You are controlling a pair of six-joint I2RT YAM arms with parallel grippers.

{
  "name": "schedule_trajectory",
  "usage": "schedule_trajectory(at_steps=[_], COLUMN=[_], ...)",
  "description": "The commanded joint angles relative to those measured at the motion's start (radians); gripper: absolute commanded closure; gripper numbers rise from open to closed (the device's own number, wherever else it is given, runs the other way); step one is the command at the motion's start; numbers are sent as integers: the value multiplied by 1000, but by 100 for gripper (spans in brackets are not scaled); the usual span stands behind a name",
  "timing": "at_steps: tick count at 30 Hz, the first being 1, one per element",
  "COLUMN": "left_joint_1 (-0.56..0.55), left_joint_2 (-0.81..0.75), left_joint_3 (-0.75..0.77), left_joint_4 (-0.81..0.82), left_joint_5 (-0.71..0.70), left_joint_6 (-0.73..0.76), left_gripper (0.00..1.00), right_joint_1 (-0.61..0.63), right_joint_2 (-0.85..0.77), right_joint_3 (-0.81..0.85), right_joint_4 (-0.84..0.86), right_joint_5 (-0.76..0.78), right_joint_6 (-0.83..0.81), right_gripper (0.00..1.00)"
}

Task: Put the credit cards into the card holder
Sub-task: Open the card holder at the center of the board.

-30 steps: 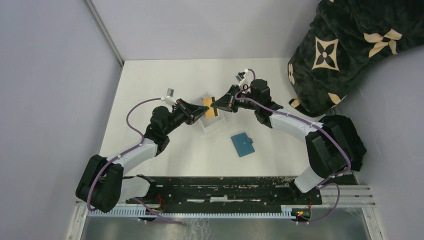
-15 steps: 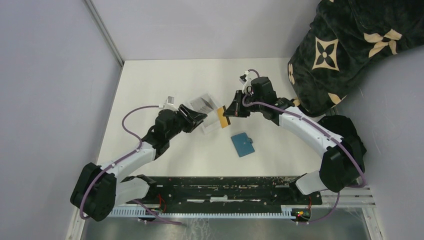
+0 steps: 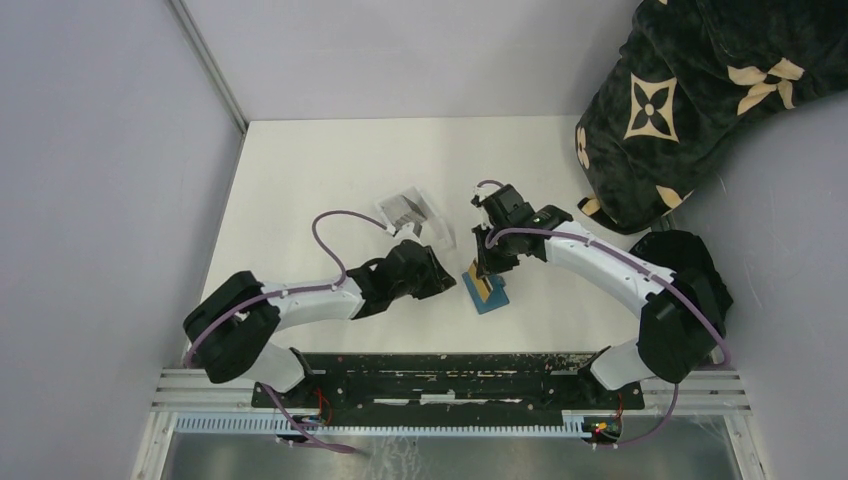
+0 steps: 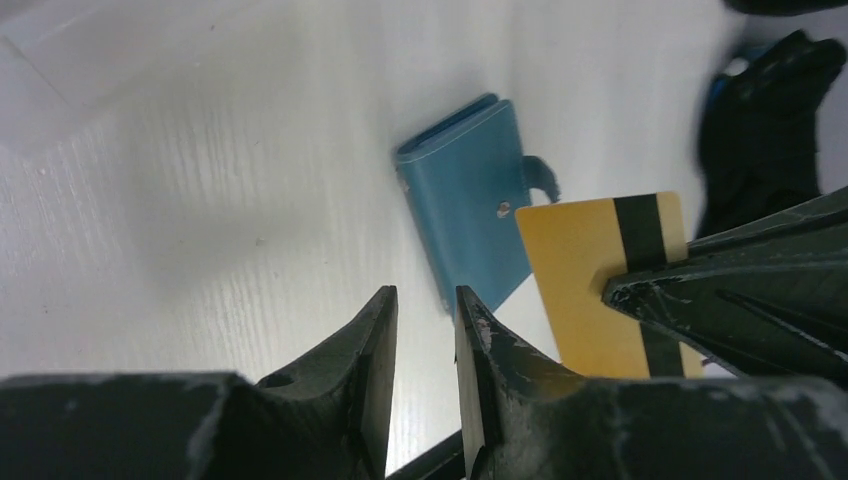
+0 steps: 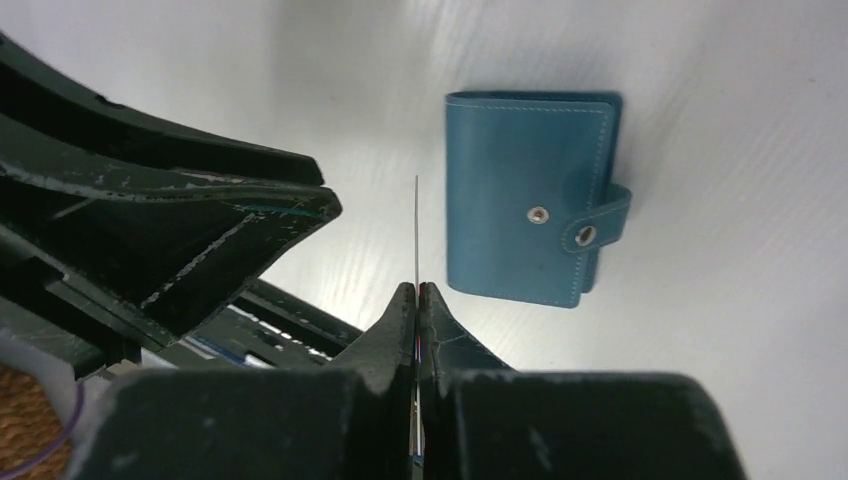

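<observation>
My right gripper (image 3: 482, 268) is shut on the gold-yellow credit card (image 3: 477, 284) and holds it on edge just left of the closed teal card holder (image 3: 496, 300). In the right wrist view the card (image 5: 416, 235) shows edge-on between the closed jaws (image 5: 417, 288), with the folded but unsnapped card holder (image 5: 525, 195) lying to its right. My left gripper (image 3: 446, 282) is close on the card's left, its jaws a narrow gap apart and empty (image 4: 425, 296). The left wrist view shows the card's black stripe (image 4: 592, 270) and the card holder (image 4: 465, 215). Greyish cards (image 3: 403, 211) lie in a clear tray.
The clear plastic tray (image 3: 438, 231) sits behind the left gripper, mid-table. A dark patterned plush cover (image 3: 690, 90) fills the back right corner. Grey walls close off the left and back. The black rail (image 3: 430, 375) with the arm bases runs along the near edge.
The right gripper has carried the gold card from above the tray toward the near side, down beside the card holder. The left arm has swung right and nearer, and now sits next to it.
</observation>
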Motion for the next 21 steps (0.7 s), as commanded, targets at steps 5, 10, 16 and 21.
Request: schedule_trajectory(at_steps=[5,10,16,21], left_joint_1=[-69,-94,-113,-121], left_joint_2=[124,176,221,240], left_joint_3=[82,114,141,154], left_joint_4=[6,4,-6,-19], left_joint_5=[-62,-65,-61,-63], left_joint_6=[69,78,83,83], left_gripper=[68,69,69,69], right_joint_1=[18,17,18,18], right_joint_2=[52,54,55,54], right_joint_3=[-18,-44,-64,-74], right_joint_4=[-54,-48,-38,-33], right_joint_5=[163,241,335,381], right_joint_6=[-66,-80,-97,-107], right_gripper=[99,99,99,99])
